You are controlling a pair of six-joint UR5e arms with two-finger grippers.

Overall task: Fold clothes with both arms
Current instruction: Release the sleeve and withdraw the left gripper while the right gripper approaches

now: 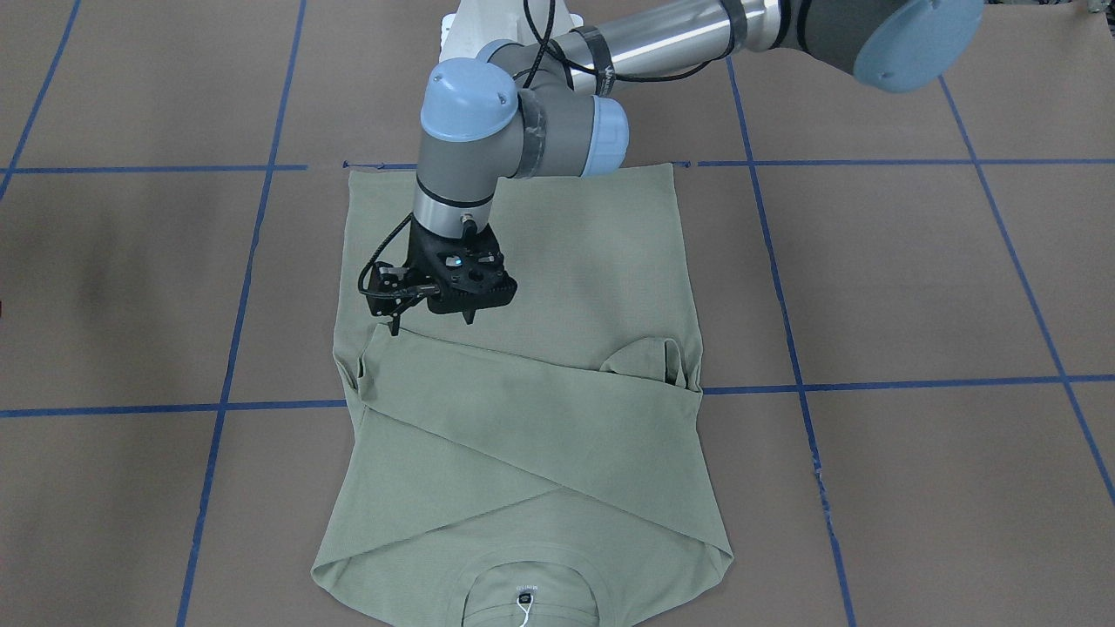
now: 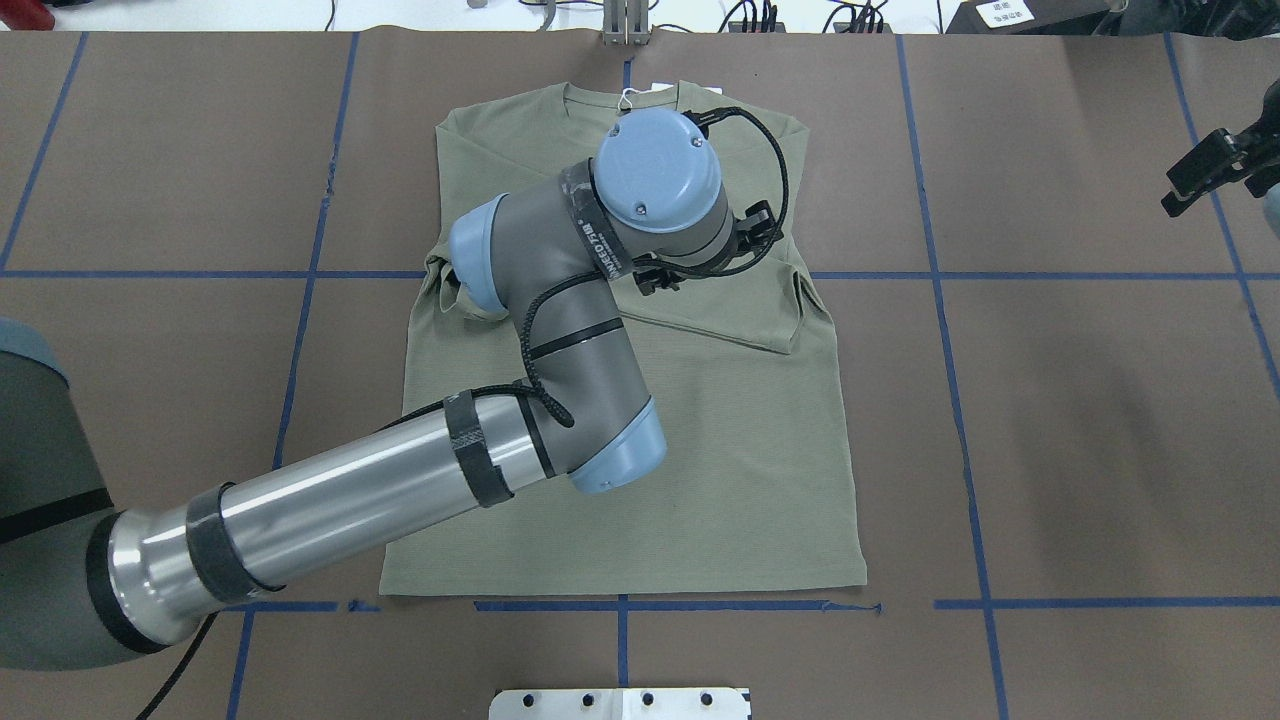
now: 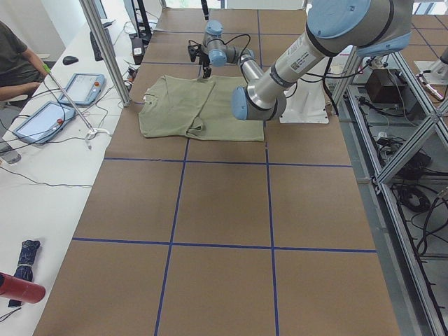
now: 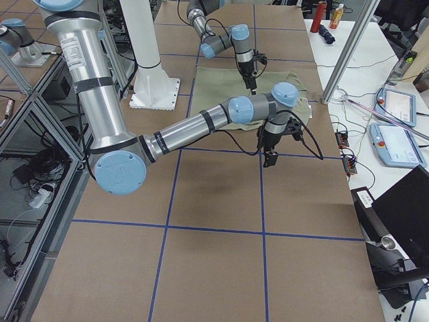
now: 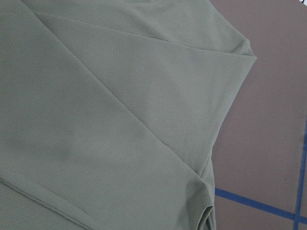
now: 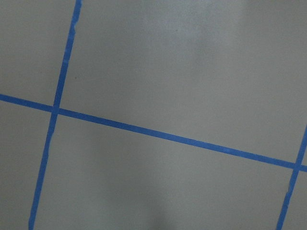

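Exterior front-facing view: one sage-green long-sleeved shirt is seen laid flat in the middle of the frame. Its collar is at the bottom edge and its hem is squared along a blue tape line near the top. Two sleeves are counted, both folded in and crossed over the chest, and one cuff is seen standing up slightly by the right-hand side edge. One white hang tag is spotted on its string at the collar.

The left arm is seen entering from the upper right. The left gripper is held low over the shirt's left-hand side with its jaws spread and nothing gripped between them. One fingertip is pointed at the top edge of the folded sleeve; no cloth is touched.

Room to move is plentiful: broad bare stretches of the brown table are seen on both sides of the shirt.

In the overhead view, the right gripper is found at the far right edge of the frame, well apart from the shirt. It is fully opened. From the exterior right view, the right arm is seen stretched out over the bare table.

Final count: one shirt, two arms, two grippers.
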